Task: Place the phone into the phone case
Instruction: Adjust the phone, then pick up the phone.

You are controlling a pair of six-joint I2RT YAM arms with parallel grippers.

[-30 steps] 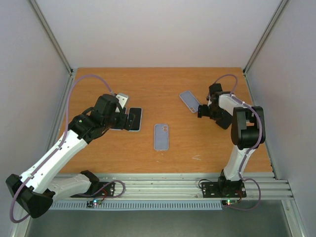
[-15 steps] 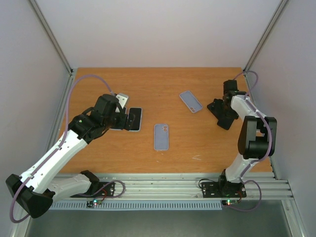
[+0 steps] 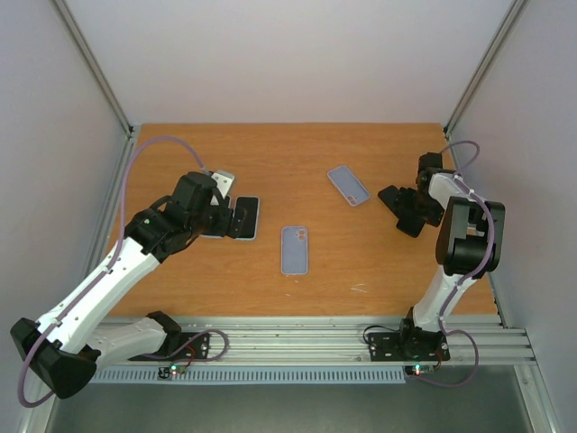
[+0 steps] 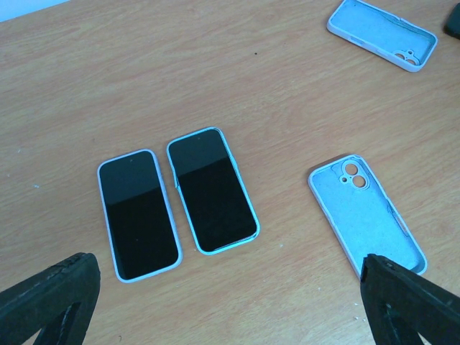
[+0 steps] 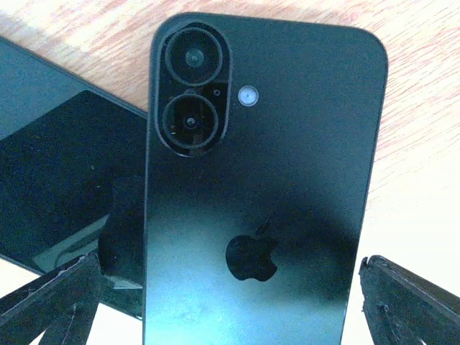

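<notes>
A black phone [image 5: 259, 180] lies back up, its twin camera lenses at the top, partly over a second black phone [image 5: 57, 172] that lies screen up. In the top view both make a dark patch [image 3: 399, 207] at the table's right. My right gripper [image 5: 230, 267] hovers open over the top phone, one finger on each side, touching nothing. An empty pale blue phone case [image 3: 294, 249] [image 4: 366, 219] lies mid-table and another [image 3: 348, 185] [image 4: 382, 34] further back. My left gripper [image 4: 226, 272] [image 3: 231, 215] is open above two cased phones [image 4: 212, 190] [image 4: 138, 214].
The two cased phones [image 3: 245, 216] lie side by side, screens up, at the table's left. A small grey camera [image 3: 223, 179] sits on the left wrist. White walls enclose the wooden table [image 3: 270, 153] on three sides.
My right arm has swung right, away from the far case, and now hangs over the black phones with its jaws slightly wider. The left arm has not moved.
</notes>
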